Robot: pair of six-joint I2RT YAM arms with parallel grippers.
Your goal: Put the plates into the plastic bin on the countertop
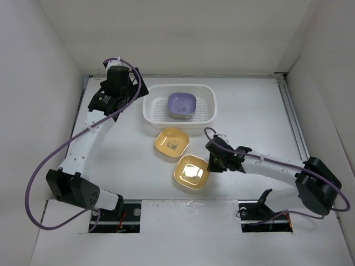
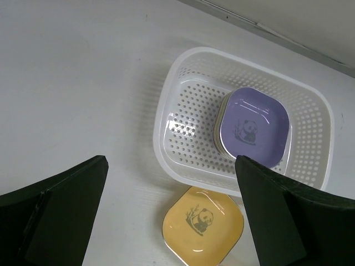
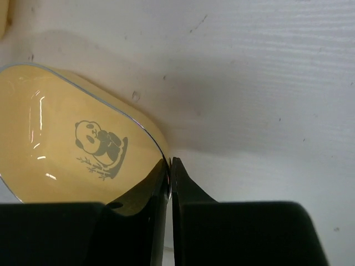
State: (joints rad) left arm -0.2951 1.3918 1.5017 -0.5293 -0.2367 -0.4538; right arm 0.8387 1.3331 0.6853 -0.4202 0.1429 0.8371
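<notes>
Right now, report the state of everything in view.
White perforated plastic bin: upright, holding a plate stack.
Purple rounded-square plate: tops the stack.
Far orange-yellow plate: flat on countertop, outside bin.
Near orange-yellow plate: rim pinched by right gripper.
Left gripper: open, empty.
Right gripper: shut on plate.

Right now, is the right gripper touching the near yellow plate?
Touching. The right wrist view shows the right gripper shut on the rim of the near yellow plate, jaws pinching its edge.

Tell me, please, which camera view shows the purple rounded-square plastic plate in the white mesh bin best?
The left wrist view: the purple rounded-square plastic plate appears large, panda picture legible. The top external view shows it small, picture unreadable; the right wrist view misses it.
</notes>
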